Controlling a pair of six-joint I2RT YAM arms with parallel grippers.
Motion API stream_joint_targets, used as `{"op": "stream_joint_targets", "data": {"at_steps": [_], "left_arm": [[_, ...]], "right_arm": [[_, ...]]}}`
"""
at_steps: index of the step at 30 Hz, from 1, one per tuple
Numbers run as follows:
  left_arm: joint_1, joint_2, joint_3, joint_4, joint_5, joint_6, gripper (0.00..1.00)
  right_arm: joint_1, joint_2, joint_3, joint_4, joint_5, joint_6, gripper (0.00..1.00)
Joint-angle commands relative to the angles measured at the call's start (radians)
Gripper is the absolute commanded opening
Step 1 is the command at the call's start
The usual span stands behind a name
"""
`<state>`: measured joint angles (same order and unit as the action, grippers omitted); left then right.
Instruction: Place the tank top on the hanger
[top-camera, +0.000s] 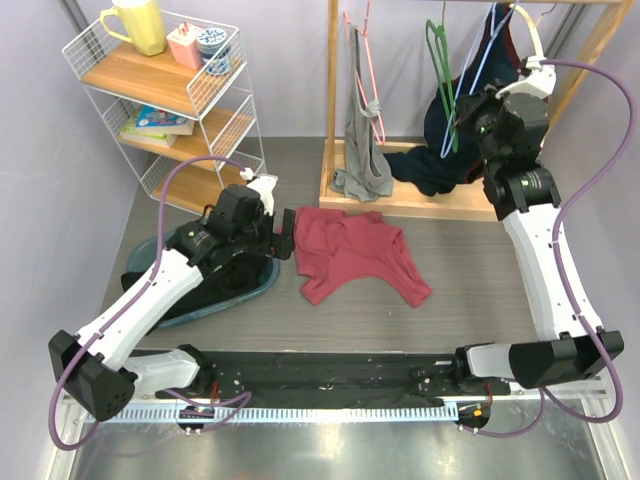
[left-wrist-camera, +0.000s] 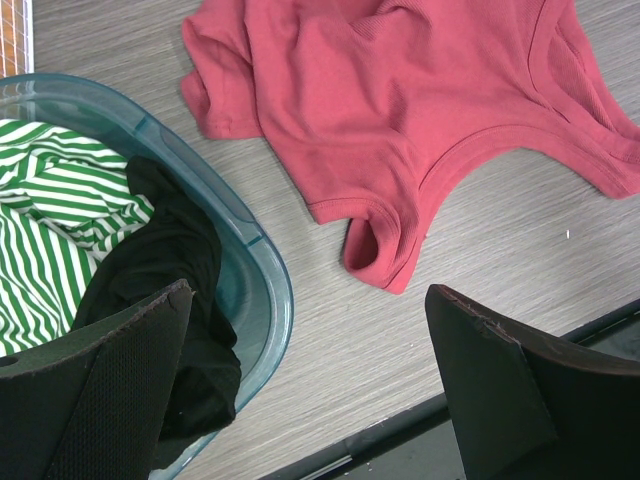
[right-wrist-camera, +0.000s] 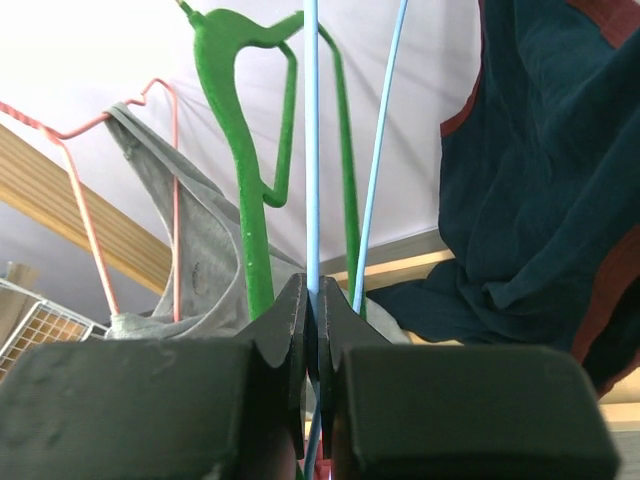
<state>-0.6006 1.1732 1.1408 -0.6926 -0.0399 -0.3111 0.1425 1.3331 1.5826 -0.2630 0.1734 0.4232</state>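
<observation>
Your right gripper (right-wrist-camera: 312, 300) is up at the rack, its jaws pressed together on a thin wire of the hanger (right-wrist-camera: 311, 150), which hangs between the green hanger (right-wrist-camera: 245, 200) and the navy garment (right-wrist-camera: 540, 180). Your left gripper (left-wrist-camera: 308, 295) has its jaws wide and holds nothing. It hovers beside the bin (left-wrist-camera: 275, 300), near the tank top (left-wrist-camera: 400, 100), which lies crumpled on the table (left-wrist-camera: 520, 250), well apart from the hanger.

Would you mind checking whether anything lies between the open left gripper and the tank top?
Nothing visible does. The tank top lies on bare table just beyond the open left gripper. The bin of clothes sits off to one side, not across the path.
</observation>
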Motion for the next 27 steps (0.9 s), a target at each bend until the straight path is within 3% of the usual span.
{"op": "stream_joint_targets", "data": {"at_steps": [1,11,27], "left_arm": [[-0.001,-0.029,-0.003,0.021,0.014,-0.009,1.00],[-0.001,-0.027,-0.006,0.021,0.015,-0.013,1.00],[-0.001,-0.029,-0.006,0.019,0.012,-0.011,1.00]], "right_arm": [[0.005,-0.077,-0.035,0.048,0.014,0.023,0.01],[0.005,-0.084,-0.111,0.048,0.029,0.057,0.01],[0.005,-0.043,-0.089,0.183,0.046,0.111,0.01]]}}
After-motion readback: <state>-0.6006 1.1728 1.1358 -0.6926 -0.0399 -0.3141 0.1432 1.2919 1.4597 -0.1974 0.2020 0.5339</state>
